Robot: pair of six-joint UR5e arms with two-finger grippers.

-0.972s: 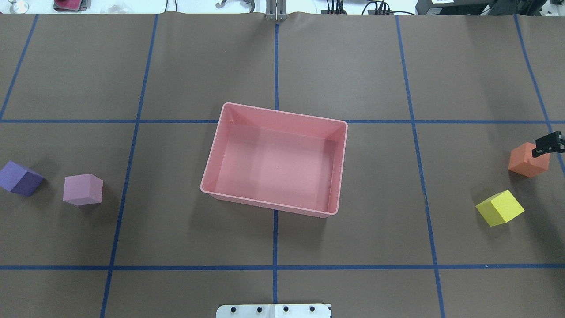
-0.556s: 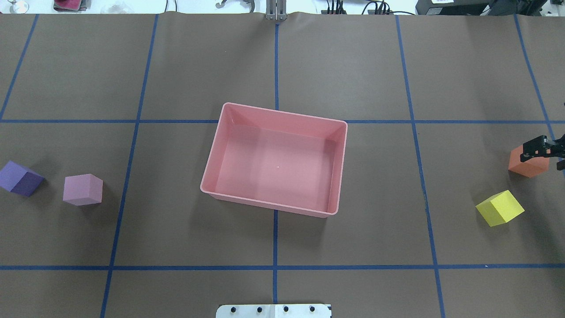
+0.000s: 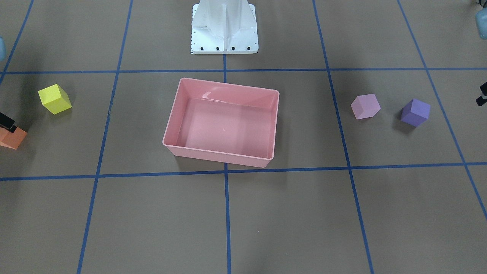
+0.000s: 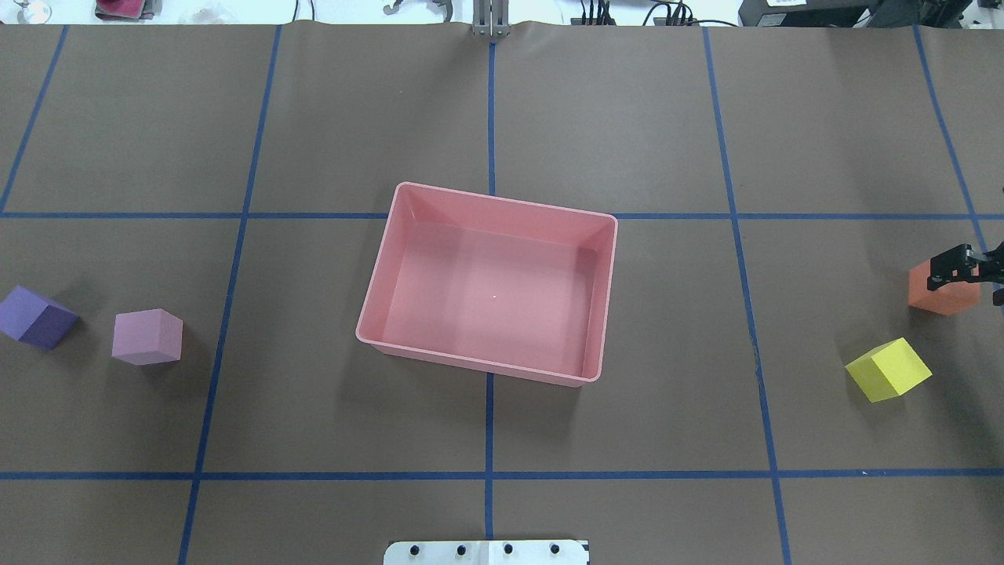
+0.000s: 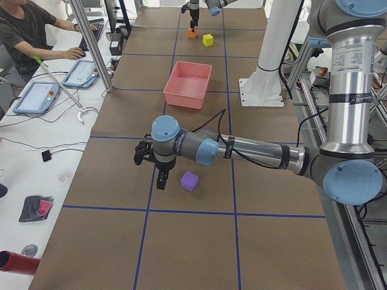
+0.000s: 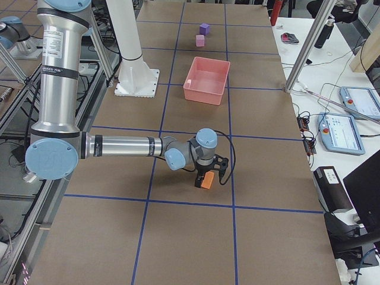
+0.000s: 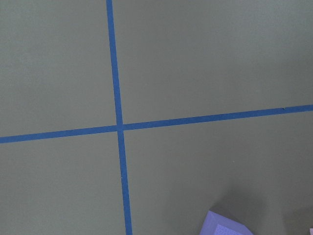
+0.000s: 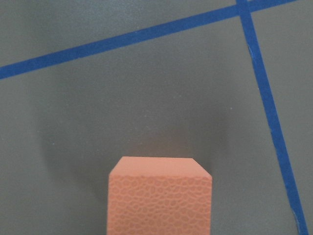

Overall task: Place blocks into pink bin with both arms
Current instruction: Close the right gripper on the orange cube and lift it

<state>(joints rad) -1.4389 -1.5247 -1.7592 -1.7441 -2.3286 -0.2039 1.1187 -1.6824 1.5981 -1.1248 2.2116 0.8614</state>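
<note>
The right claw (image 4: pixel 974 280) is low at the orange block (image 4: pixel 941 300), with a finger on either side. I cannot tell whether the fingers are pressing it or stand just off it. The block appears to sit on the counter (image 4: pixel 627 439) at the far right, and it is centred in that arm's wrist view. The yellow block (image 4: pixel 888 369) lies near it, on the robot's side.

The left claw (image 5: pixel 162 180) hangs just beside the purple block (image 5: pixel 189 180), not over it, and I cannot tell how its fingers stand either. The lilac block (image 4: pixel 147 337) sits near the purple one, on the bin's side. The bin (image 4: pixel 380 267) is mid-counter, well apart from all four blocks and with none in it.

I judge this to be the first pick, at the grasp stage. Next, the right claw must be clamped squarely on opposite faces, then lift above the bin's wall and carry inward. The left claw needs to shift sideways over the purple block before it descends.
</note>
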